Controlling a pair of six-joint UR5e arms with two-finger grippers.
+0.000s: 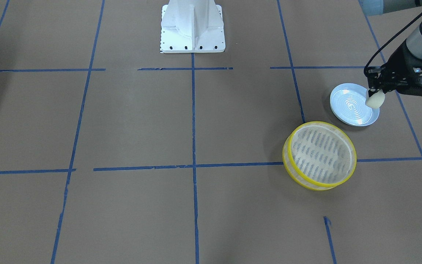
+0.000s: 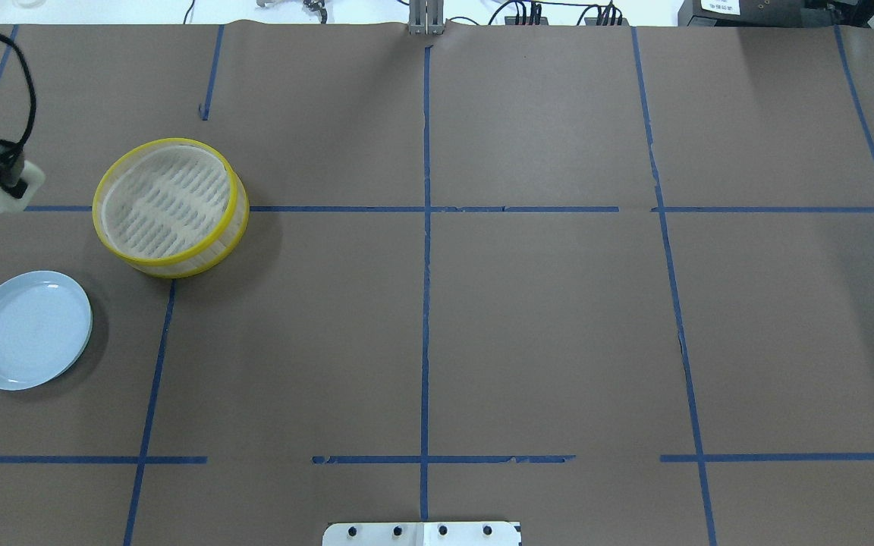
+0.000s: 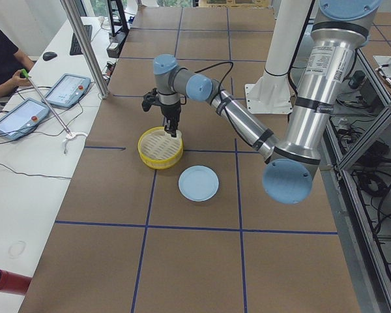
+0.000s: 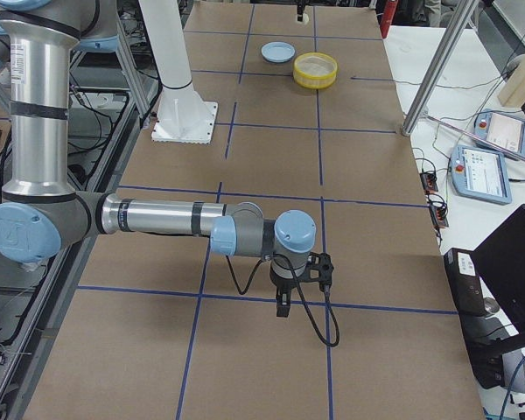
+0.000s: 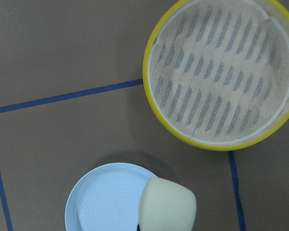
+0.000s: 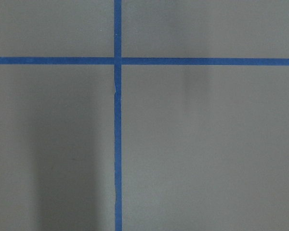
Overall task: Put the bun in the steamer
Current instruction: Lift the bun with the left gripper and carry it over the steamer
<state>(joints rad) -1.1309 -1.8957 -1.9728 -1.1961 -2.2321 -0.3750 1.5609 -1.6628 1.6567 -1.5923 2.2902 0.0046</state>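
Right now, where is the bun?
Overhead view, far left edge: the bun hangs in the left claw, raised above the table near the blue plate, left of the steamer.

On my overhead feed I see the table [image 2: 558, 318], covered in brown paper and gridded with blue tape lines [image 2: 425, 303]. The steamer [image 2: 168, 201] sits upper left, across a tape line. The pale blue plate [image 2: 27, 330] lies apart from it, lower down at the left edge. A white base plate [image 2: 422, 533] sits bottom centre.
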